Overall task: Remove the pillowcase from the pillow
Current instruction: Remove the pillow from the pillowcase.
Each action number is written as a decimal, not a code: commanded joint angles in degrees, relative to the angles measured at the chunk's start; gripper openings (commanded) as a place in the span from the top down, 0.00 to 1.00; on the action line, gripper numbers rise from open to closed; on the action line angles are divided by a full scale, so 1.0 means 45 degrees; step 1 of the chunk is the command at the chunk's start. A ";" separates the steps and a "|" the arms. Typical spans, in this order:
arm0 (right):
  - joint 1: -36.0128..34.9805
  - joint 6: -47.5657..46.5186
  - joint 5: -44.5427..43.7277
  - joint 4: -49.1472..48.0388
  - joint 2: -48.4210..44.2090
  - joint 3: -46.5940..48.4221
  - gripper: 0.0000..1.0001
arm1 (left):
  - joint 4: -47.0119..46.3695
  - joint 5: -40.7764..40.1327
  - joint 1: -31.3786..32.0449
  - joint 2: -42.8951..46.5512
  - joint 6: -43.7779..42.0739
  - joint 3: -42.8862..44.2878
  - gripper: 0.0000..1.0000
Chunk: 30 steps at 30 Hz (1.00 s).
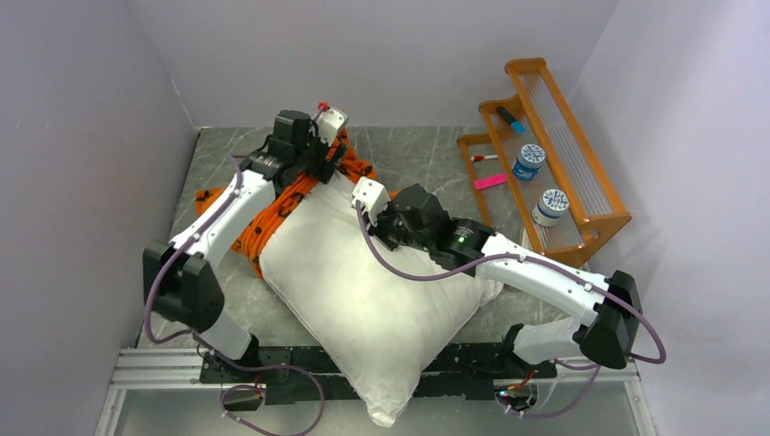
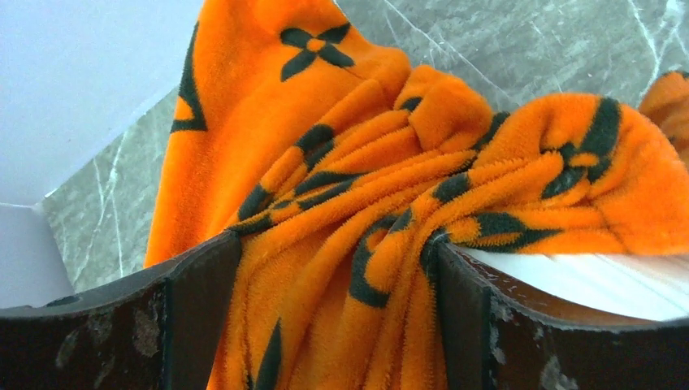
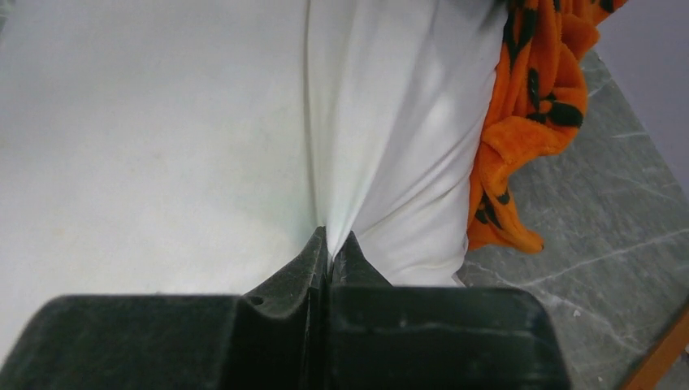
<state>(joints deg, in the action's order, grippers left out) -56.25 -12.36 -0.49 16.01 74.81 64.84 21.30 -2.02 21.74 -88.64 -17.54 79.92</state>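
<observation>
The white pillow (image 1: 363, 282) lies slantwise across the table, its near corner hanging over the front edge. The orange pillowcase (image 1: 272, 213) with dark motifs is bunched round the pillow's far left end. My left gripper (image 1: 320, 153) sits over that bunch. In the left wrist view its jaws (image 2: 337, 268) stand wide apart, with thick folds of pillowcase (image 2: 341, 179) filling the gap and a strip of white pillow (image 2: 601, 280) beside the right finger. My right gripper (image 1: 368, 195) (image 3: 329, 240) is shut on a pinched fold of the pillow (image 3: 162, 146), with the pillowcase (image 3: 528, 114) to its left.
An orange wire rack (image 1: 554, 173) stands at the back right with two white jars, a marker and a pink item. Grey marble tabletop (image 1: 427, 154) shows behind the pillow. Pale walls close in on the left, back and right.
</observation>
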 commanded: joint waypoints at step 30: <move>-0.0416 0.1326 -0.2814 0.1652 -0.2909 -0.2207 1.00 | 0.1094 -0.1402 -0.6950 -0.4461 0.3818 0.6194 0.92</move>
<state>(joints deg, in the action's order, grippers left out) -57.52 -8.27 -7.75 9.69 68.01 56.71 41.19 9.47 1.39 -107.55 1.19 102.26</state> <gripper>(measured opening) 0.026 0.180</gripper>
